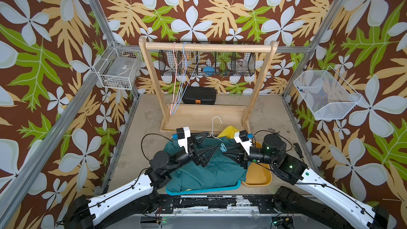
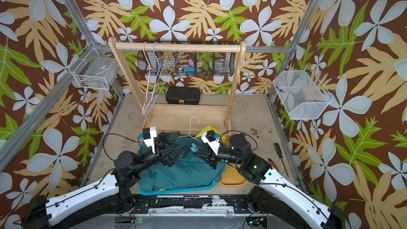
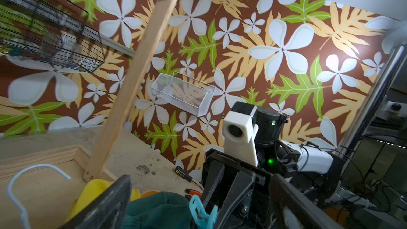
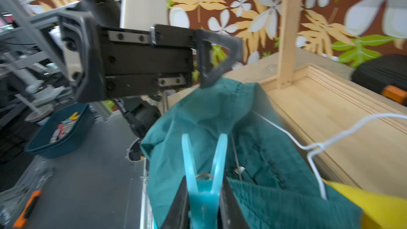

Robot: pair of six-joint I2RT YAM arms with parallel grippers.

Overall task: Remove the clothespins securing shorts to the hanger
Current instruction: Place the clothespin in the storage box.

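Clothespin [image 4: 204, 192], the light blue one, is pinched between the fingers of the right pincer [image 1: 224, 152], which is pressed together on it from both sides at the waistband of the teal shorts [image 1: 198, 172]. The shorts lie heaped over a blue tray [image 1: 198, 191] at the near edge of the surface [image 1: 149, 115], about midway between its left and right edges. The white hanger [image 1: 214, 126] pokes its hook toward the far edge. The right wrist view shows what matters: the clothespin's long axis runs in line with the pincer's fingers, and its forked end points away from the wrist, toward the left pincer [image 1: 212, 140]. That pincer stands spread wide and holds nothing, facing the clothespin from the left-edge side, just across the waistband. So the right arm is the one in charge. The way out, as I judge it, is straight back along that axis toward the right edge, where a yellow tray [image 1: 257, 177] sits just beside the shorts. Whether the forked tips grip cloth or wire, or hang free in front of them, I cannot tell from any view. If they do bite, a pull would drag the shorts along.
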